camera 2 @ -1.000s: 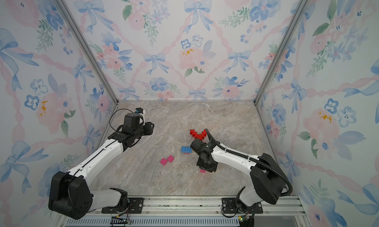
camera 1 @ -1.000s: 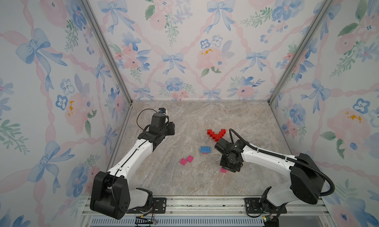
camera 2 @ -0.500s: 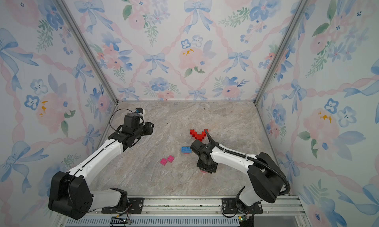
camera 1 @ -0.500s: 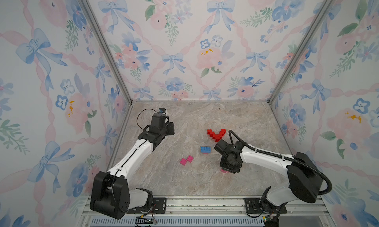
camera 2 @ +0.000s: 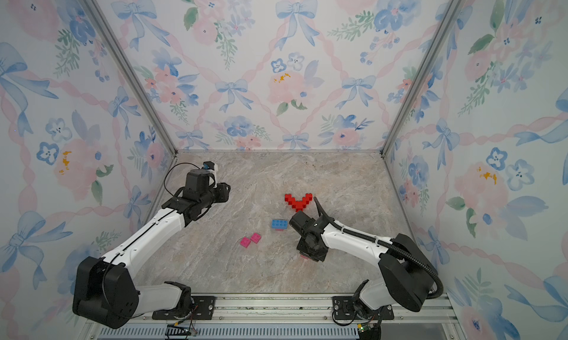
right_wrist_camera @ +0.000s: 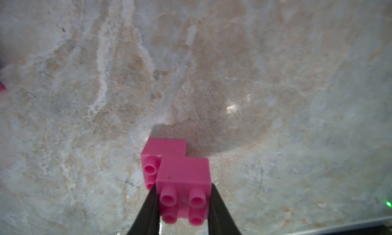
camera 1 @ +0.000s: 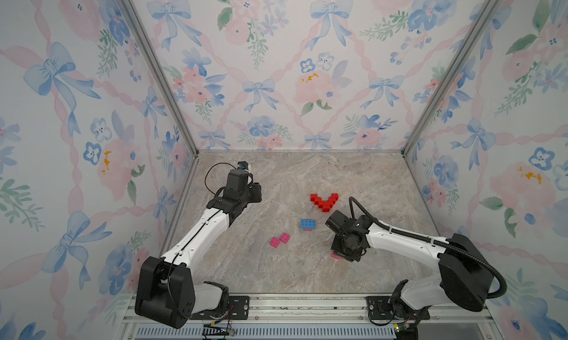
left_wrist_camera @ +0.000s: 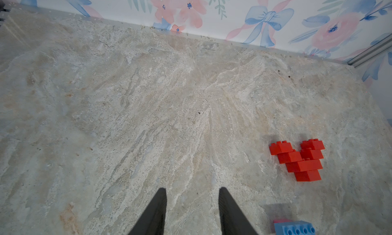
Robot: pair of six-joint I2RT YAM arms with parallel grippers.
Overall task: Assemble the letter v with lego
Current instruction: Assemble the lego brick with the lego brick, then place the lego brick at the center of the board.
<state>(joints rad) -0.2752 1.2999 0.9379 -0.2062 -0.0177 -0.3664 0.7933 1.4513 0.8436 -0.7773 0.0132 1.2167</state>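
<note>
The right fingers (right_wrist_camera: 148,212) are closed on a pink lego pair (right_wrist_camera: 182,172), two bricks joined with an offset, at 5 o'clock from the blue brick (camera 1: 307,223). The left fingers (left_wrist_camera: 157,212) are set partly apart, and nothing is gripped. The red V (camera 1: 324,201) is placed near the middle of the surface (camera 1: 276,277). The blue brick is found at its 7 o'clock, and two loose pink bricks (camera 1: 280,240) farther at 8 o'clock.

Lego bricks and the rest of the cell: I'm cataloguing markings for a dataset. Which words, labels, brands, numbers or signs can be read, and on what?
No text can be read anywhere.
Red lego V, blue brick and the pink bricks in the right gripper: bare studs, no lettering visible.
Robot arm and floral walls: no legible label.
</note>
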